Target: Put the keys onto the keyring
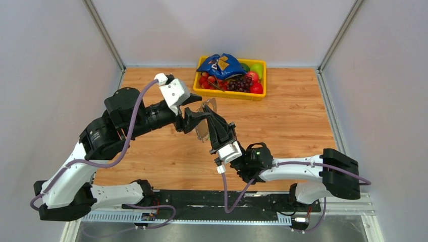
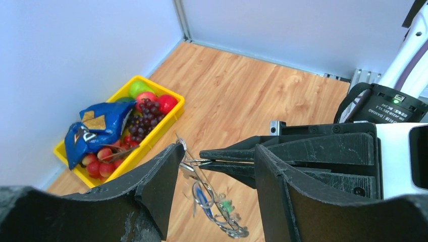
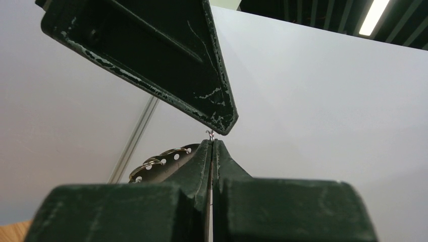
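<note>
The keyring [image 2: 201,175], a flat brownish plate with small metal rings along its edge, hangs in the air above the table. Several small keys [image 2: 224,214] dangle from its lower end, one with a blue head [image 2: 203,200] and one with a green head [image 2: 227,205]. My right gripper [image 2: 204,157] comes in from the right and is shut on the top of the keyring; a wire tip [image 3: 210,135] pokes out past its closed fingers [image 3: 202,161]. My left gripper [image 2: 219,151] is open and straddles the keyring and the right fingertips. Its left finger [image 2: 161,181] sits against the keyring's top loop. From above, both grippers meet at the keyring [image 1: 204,123].
A yellow basket [image 1: 229,97] with fruit and a blue snack bag [image 1: 222,64] stands at the back of the wooden table [image 1: 292,126]. It also shows in the left wrist view as the basket [image 2: 151,138]. Grey walls enclose three sides.
</note>
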You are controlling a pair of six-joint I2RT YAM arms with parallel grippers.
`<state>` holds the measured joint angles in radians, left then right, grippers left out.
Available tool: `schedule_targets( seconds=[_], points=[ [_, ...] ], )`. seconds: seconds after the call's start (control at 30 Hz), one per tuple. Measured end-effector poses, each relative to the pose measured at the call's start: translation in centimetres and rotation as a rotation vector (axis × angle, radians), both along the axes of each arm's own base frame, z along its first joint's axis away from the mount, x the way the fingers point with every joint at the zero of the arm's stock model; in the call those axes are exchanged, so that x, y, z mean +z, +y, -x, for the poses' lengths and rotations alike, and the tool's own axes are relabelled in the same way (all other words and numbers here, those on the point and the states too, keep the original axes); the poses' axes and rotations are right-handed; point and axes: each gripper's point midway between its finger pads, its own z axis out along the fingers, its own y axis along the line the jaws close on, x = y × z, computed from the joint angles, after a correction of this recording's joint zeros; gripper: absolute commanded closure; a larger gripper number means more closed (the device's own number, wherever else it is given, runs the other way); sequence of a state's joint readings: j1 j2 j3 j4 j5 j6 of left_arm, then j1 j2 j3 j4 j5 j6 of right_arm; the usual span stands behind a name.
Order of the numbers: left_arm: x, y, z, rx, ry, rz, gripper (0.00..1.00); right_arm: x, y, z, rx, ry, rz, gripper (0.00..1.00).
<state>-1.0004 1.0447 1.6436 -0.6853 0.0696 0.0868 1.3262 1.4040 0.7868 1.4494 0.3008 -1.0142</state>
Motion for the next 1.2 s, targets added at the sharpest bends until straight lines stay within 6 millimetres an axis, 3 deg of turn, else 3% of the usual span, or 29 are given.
schedule_targets(
  seconds=[0.6, 0.7, 0.87, 1.07, 1.2],
  points=[
    [3.4, 1.9, 2.7, -0.069, -0.09, 0.149, 0.34, 0.3, -0.3, 0.1, -0.002, 0.001, -0.009, 1.0],
    [2.6, 2.3, 2.4, -0.041, -0.075, 0.155, 0.33, 1.6, -2.0, 0.2, -0.002, 0.026, -0.063, 1.0],
    [-0.6, 2.8, 1.3, 0.038, -0.016, 0.134, 0.32, 4.4, -6.7, 0.5, 0.034, 0.122, -0.186, 1.0],
    [-3.5, 3.4, 0.8, 0.1, 0.052, 0.13, 0.32, 2.6, -8.2, 1.1, 0.139, 0.272, -0.118, 1.0],
    [-4.4, 3.5, 1.5, 0.077, 0.075, 0.154, 0.31, 1.6, -8.7, 2.5, 0.254, 0.352, -0.045, 1.0]
  ],
)
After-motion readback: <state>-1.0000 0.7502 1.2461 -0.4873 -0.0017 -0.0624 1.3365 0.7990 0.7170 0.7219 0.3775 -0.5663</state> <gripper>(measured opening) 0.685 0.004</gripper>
